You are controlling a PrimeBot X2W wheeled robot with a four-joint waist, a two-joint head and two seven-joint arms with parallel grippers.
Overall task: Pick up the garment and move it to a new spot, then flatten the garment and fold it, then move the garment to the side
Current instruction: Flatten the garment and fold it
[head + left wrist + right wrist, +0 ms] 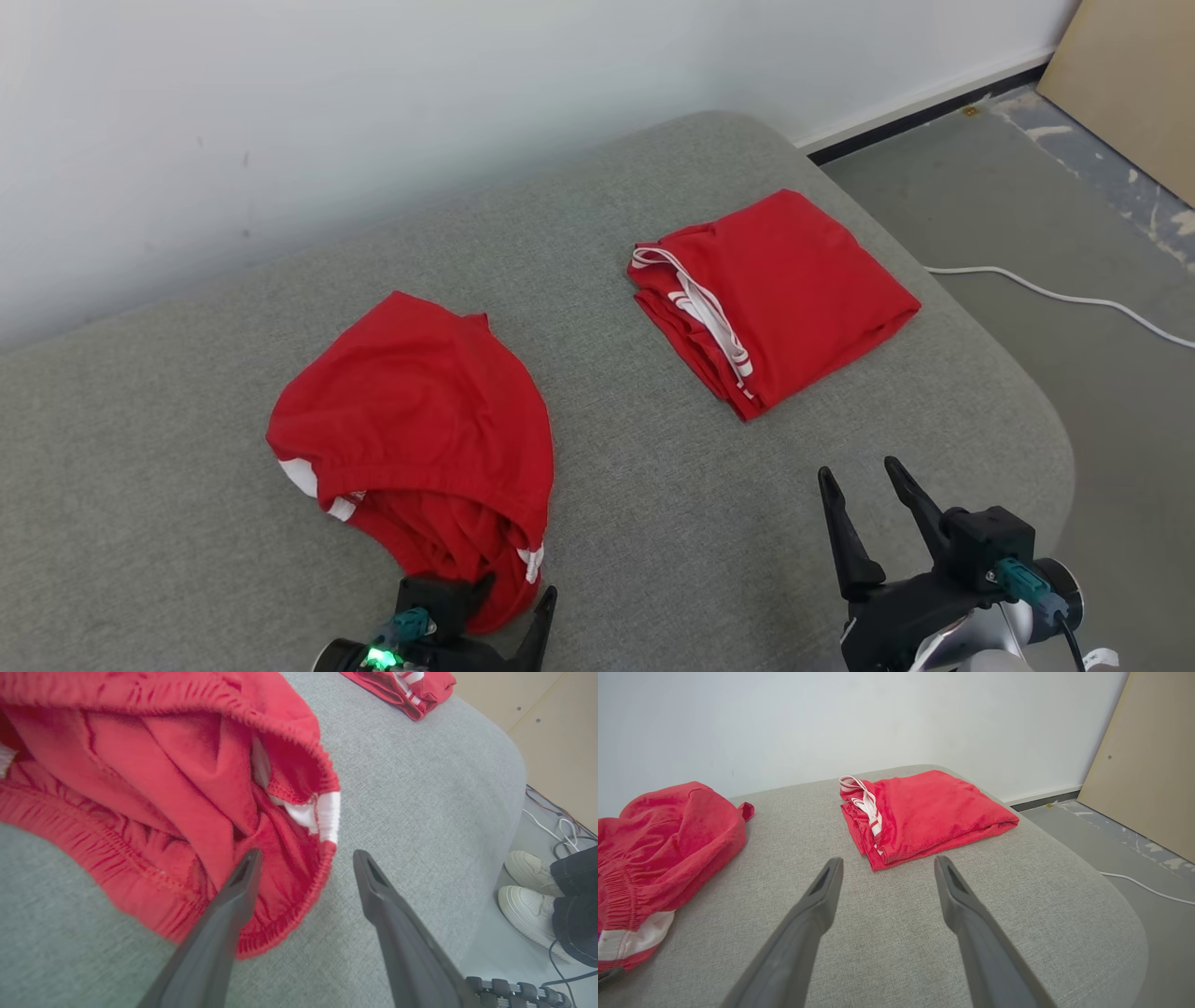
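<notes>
Crumpled red garment (411, 420) lies at 8 o'clock on grey cushion (653, 504), waistband facing 6. Left gripper (307, 858) wide open, straddling its waistband edge, gripping nothing. Folded red garment (784, 289) at 2 o'clock. Right gripper (859, 471) wide open, empty, at 5 o'clock.

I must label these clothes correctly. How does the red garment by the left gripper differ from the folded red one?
The rumpled red cloth garment is a rounded heap, elastic waistband gaping; the folded red cloth garment is a flat rectangle. The rumpled one reaches the open left gripper; the folded one lies clear of the right gripper. Both have white trim.
</notes>
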